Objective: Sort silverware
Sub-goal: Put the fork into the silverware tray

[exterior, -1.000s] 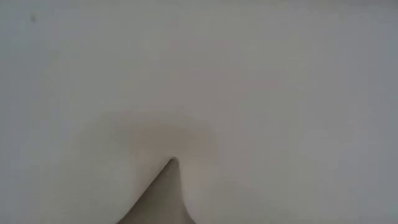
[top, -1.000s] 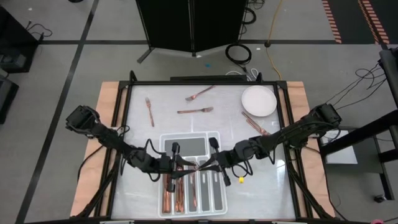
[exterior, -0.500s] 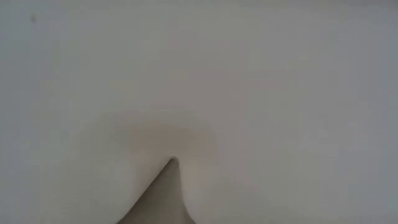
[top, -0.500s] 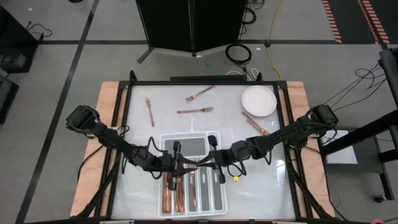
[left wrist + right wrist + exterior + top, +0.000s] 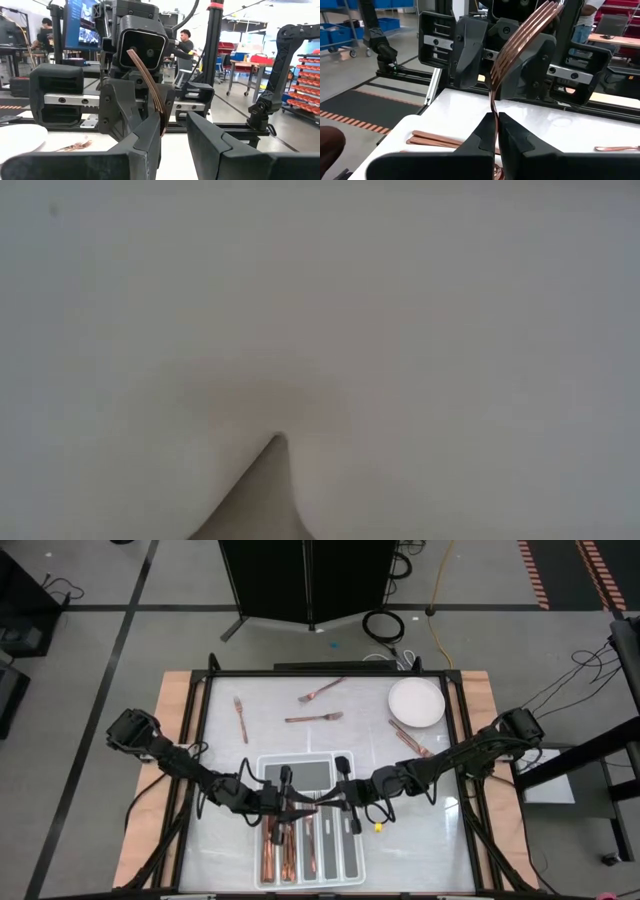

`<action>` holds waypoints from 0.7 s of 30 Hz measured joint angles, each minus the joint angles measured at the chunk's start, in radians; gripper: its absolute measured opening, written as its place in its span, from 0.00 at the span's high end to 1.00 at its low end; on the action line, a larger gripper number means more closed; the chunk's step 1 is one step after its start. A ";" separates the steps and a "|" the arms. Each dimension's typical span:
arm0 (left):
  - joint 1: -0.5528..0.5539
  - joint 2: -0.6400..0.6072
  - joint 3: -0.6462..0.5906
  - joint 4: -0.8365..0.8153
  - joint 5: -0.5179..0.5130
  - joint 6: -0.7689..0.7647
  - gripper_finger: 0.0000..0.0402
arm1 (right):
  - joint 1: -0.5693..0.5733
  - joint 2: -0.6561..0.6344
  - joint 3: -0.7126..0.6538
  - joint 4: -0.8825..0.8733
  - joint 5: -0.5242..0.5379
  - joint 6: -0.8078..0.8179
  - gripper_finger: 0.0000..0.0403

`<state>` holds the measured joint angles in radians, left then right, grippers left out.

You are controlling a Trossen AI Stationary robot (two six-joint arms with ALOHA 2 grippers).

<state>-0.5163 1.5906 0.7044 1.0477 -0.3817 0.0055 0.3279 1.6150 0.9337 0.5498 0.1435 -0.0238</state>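
One fork (image 5: 520, 47) stands clenched in the right pincer (image 5: 496, 131), facing the parted left pincer (image 5: 172, 131).

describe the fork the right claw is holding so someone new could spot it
Start at the white divided tray at the table's near edge. Over its top end the two claws meet; the right claw pinches a copper fork. It alone stands upright off the table, tines up, while the others lie flat.

Arms: two dark, jointed, matte black.
Cables: black loops run along each arm.
Left tool (image 5: 172, 137): black angular fingers, silver rail with screws.
Right tool (image 5: 496, 131): black blocky fingers, square camera housing.
Marking: small yellow tag, right arm.
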 joint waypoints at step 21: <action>0.063 -0.003 0.013 -0.030 0.012 -0.098 0.98 | -0.001 -0.001 0.000 -0.018 0.038 -0.047 0.96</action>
<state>-0.4538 1.5871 0.7170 1.0178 -0.3701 -0.0925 0.3271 1.6138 0.9337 0.5321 0.1813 -0.0710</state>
